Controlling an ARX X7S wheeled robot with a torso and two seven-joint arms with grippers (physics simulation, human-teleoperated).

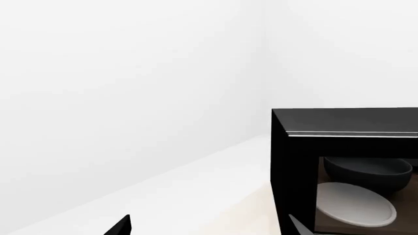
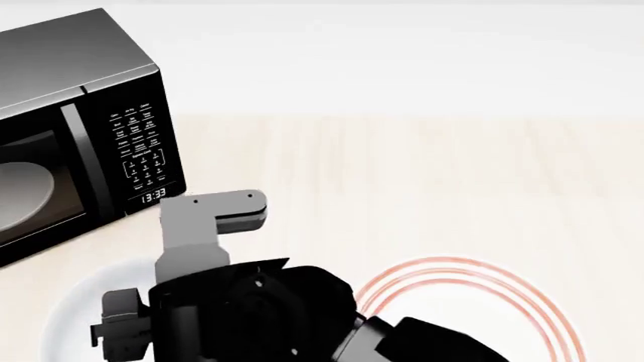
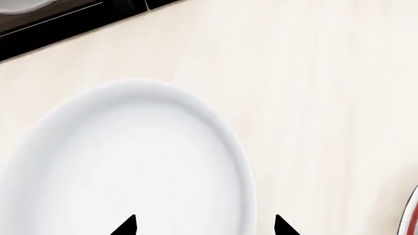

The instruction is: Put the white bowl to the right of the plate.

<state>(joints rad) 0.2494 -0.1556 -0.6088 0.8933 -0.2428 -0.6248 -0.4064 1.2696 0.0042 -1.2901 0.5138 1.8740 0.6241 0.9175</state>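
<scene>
Head view: white bowl (image 2: 75, 302) sits on the pale wood counter (image 2: 423, 188) near its front edge, left of the plate (image 2: 523, 302), mostly hidden by the robot's dark arm; only its left rim shows. Plate's red rings show to the right of the arm, w/ bare counter between the two. Black microwave (image 2: 81, 128) stands at the back-left, clock lit, just behind the bowl.

Right wrist view shows what the head can't: far part of bowl interior (image 3: 130, 166) from above, plain white, upright. Right pincer (image 3: 203, 226) is spread wide, one black tip over the bowl's inside, the other outside its rim, so wall lies between them; not gripping. A sliver of the plate (image 3: 411, 215) at frame edge, microwave base (image 3: 65, 19) beyond the bowl.

Left wrist view: shows the microwave (image 1: 346, 166) interior, w/ pale round tray (image 1: 356, 205). Left pincer: both tips (image 1: 121, 227) visible, spread wide.
</scene>
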